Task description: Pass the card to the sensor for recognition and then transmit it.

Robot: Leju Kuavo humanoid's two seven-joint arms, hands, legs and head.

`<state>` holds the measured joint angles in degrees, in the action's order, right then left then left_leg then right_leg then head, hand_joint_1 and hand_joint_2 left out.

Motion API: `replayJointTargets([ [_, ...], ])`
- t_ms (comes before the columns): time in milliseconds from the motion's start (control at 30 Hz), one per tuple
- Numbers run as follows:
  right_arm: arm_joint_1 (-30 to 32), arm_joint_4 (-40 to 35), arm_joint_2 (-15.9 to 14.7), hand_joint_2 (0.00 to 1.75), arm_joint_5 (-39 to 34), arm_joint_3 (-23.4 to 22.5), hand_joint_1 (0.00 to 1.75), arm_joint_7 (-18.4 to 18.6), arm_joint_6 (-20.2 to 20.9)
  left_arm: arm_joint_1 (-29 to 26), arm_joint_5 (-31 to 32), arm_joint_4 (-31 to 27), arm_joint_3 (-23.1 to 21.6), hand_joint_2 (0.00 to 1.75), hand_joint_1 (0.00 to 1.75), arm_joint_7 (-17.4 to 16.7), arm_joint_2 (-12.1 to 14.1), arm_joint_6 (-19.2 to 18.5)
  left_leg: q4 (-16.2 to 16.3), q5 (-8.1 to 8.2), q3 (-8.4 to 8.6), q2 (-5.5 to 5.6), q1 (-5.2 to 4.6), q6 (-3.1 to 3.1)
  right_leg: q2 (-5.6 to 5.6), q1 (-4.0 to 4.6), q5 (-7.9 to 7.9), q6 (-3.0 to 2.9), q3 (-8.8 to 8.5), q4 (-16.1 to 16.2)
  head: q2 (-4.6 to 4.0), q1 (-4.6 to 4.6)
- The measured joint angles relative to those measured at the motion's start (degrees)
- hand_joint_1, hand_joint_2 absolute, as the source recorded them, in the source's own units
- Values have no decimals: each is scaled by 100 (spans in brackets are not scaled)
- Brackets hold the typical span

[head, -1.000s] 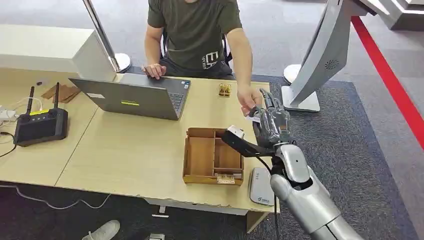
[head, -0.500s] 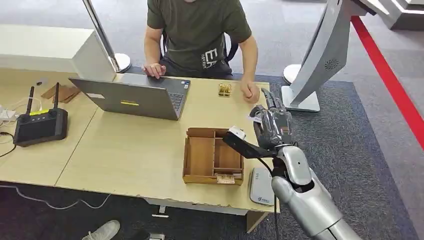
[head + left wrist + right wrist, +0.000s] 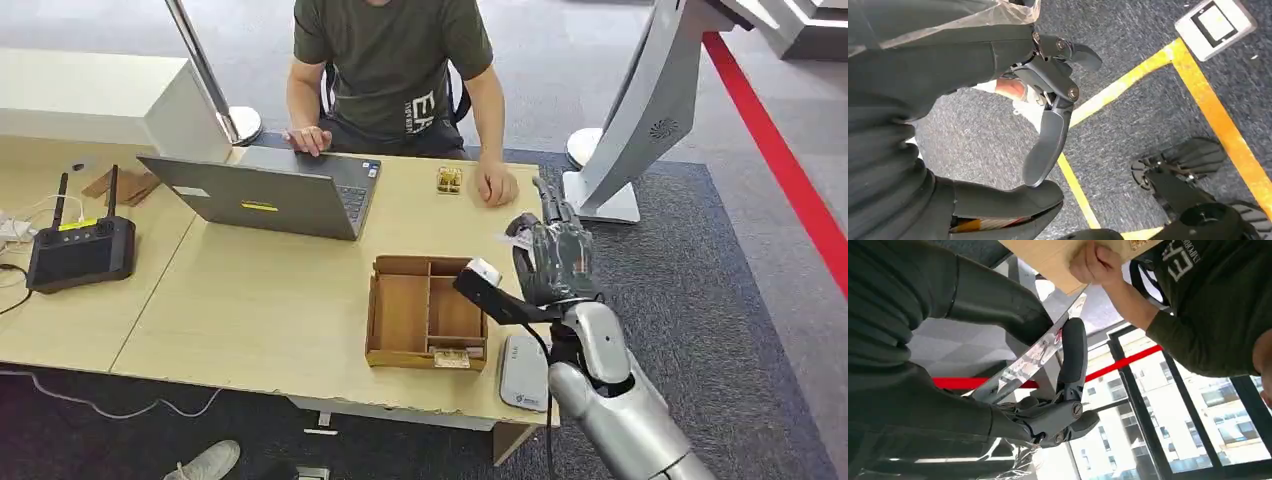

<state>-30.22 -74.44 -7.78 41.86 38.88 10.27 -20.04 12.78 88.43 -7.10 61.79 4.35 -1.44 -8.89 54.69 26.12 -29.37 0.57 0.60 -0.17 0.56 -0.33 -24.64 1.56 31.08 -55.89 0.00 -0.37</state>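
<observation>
My right hand (image 3: 553,256) is raised over the table's right end, beyond the wooden box. It pinches a thin white card (image 3: 514,240) between thumb and a finger. In the right wrist view the card (image 3: 1032,359) shows edge-on and glossy, clamped beside a dark finger (image 3: 1073,355). The sensor (image 3: 522,372), a flat white-grey pad, lies at the table's front right edge, below and nearer than the hand. A person's hand (image 3: 495,186) rests on the table across from the card, apart from it. My left hand (image 3: 1045,107) hangs over the floor, fingers apart, holding nothing.
A wooden compartment box (image 3: 425,315) sits just left of my right arm. A laptop (image 3: 265,195) and a black controller (image 3: 80,250) lie further left. A small gold item (image 3: 449,179) sits by the person's hand. A white kiosk stand (image 3: 640,110) rises on the right.
The person's hand, which was at the card by my right hand, has let go and pulled back to rest on the table. My right hand keeps the card and has shifted slightly right.
</observation>
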Motion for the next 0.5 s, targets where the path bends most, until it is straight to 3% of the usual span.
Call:
replayJointTargets([
  [233,806,-632,-315,175,-324,-313,175,-206,-308,-185,-175,-2,26,175,0,129,22,142,0,8,1,-3,-1,2,1,0,-4,-3,-1,5,0,0],
  [500,1475,-665,-494,175,-805,-402,175,-682,-370,-377,-393,-2,168,175,0,249,63,286,0,8,-1,-4,1,1,1,-1,-5,-4,1,4,0,-2],
])
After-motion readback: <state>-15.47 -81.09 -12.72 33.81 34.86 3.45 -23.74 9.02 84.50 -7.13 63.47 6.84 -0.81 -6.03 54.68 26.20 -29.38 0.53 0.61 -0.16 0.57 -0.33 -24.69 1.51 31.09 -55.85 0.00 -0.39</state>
